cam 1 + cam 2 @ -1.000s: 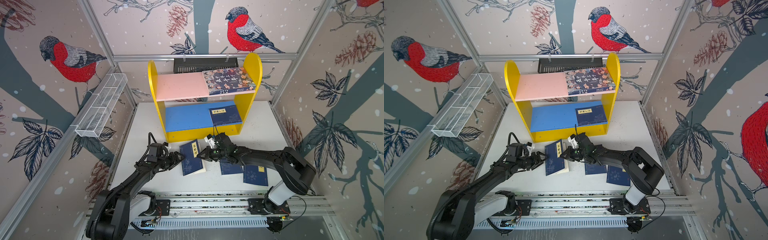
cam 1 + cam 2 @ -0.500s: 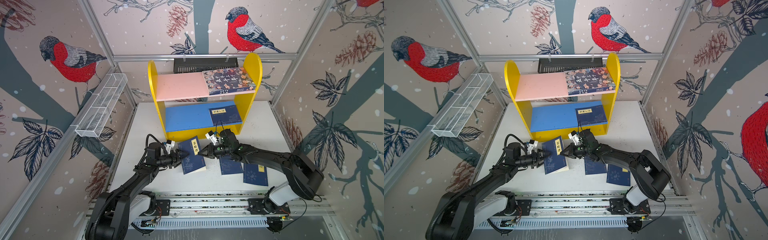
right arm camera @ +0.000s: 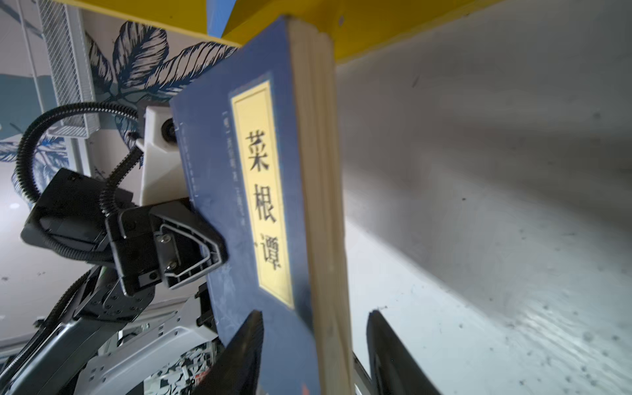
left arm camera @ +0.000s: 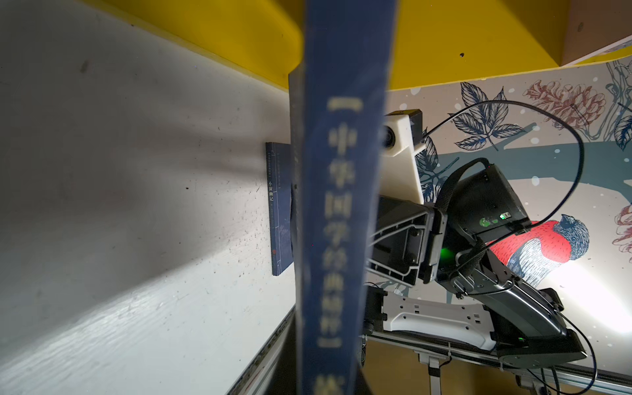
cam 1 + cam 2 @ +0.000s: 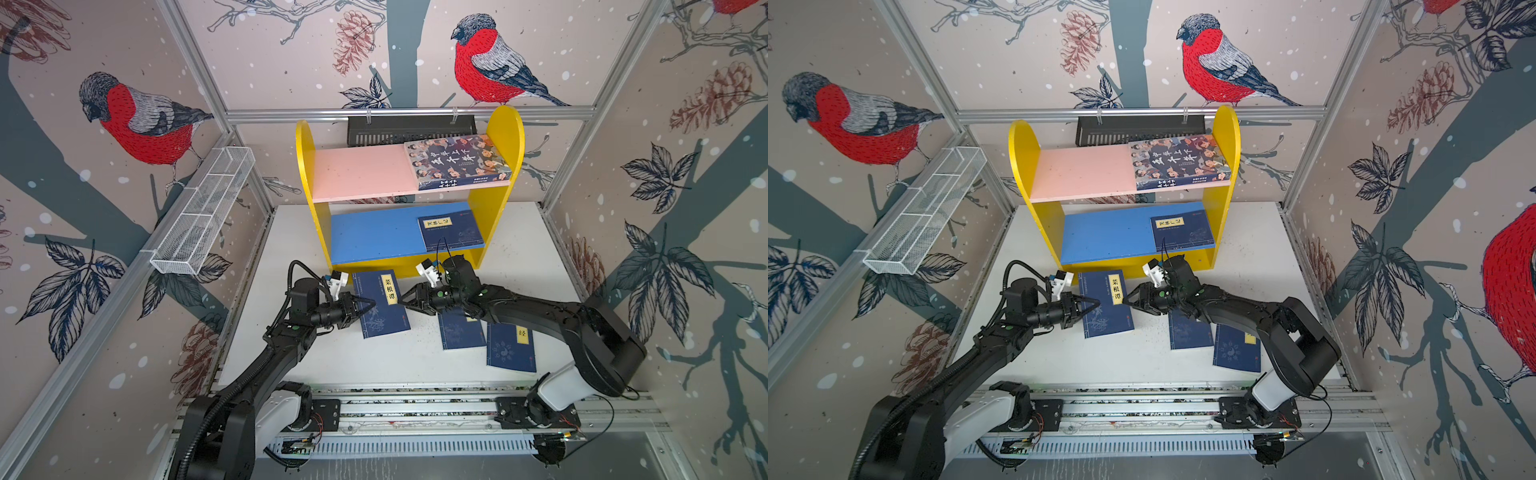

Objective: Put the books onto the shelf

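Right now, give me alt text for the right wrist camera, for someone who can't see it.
A navy-blue book with a yellow title label fills the centre, page edge toward the camera, clamped at its far side by the left gripper. The right gripper stands open astride its near edge; yellow shelf behind, white table beside.

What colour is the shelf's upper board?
Pink; the upper board shows best in a top view.

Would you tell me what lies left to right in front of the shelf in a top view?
left gripper, gripped navy book, right gripper, half-covered navy book, rightmost navy book
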You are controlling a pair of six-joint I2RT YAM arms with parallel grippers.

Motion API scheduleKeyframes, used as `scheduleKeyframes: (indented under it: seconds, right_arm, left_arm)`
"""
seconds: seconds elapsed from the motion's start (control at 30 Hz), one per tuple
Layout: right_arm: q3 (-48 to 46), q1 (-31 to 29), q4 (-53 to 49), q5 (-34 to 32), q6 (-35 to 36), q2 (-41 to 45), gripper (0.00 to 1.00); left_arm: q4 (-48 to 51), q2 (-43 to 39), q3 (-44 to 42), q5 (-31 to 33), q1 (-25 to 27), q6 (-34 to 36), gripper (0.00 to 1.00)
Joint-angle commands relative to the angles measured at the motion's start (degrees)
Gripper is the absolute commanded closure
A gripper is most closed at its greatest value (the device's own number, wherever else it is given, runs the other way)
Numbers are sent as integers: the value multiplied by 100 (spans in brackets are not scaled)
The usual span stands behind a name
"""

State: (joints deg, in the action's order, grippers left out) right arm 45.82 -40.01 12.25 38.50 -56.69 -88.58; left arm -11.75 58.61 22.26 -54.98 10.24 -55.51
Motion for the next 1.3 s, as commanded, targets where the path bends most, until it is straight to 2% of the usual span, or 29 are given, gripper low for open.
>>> scheduleKeyframes:
  seconds: [0.0,0.2,0.33,0.53,0.73,0.93,1.07,1.27]
  right_arm:
    - [-105,50,-116,-628,1,336,45]
    - [-504,8,-135,-1262,-314,1205,43]
    - [-818,-87,-143,-1689,-429,1855,44]
    - [-1235,-285,4,-2174,-787,2419,41]
    - [-1436,-742,273,-2654,-1104,2605,40]
    - [-1479,-1340,576,-3415,-1461,2704,32]
    - [-1578,-1661,980,-3748,-1668,2706,30]
    - [-1854,-1950,2028,-4006,-2004,2573,30]
  left_arm:
    - [61,-59,176,22,-13,135,99]
    - [-314,-194,240,-41,-10,-175,100]
    - [-190,-113,526,-128,52,-74,99]
    - [56,-91,913,220,201,375,99]
    - [-67,60,1239,672,374,381,100]
    - [-916,131,1262,834,446,-405,100]
    - [-1075,232,1319,805,448,-636,100]
    - [-1913,370,1069,778,445,-1568,100]
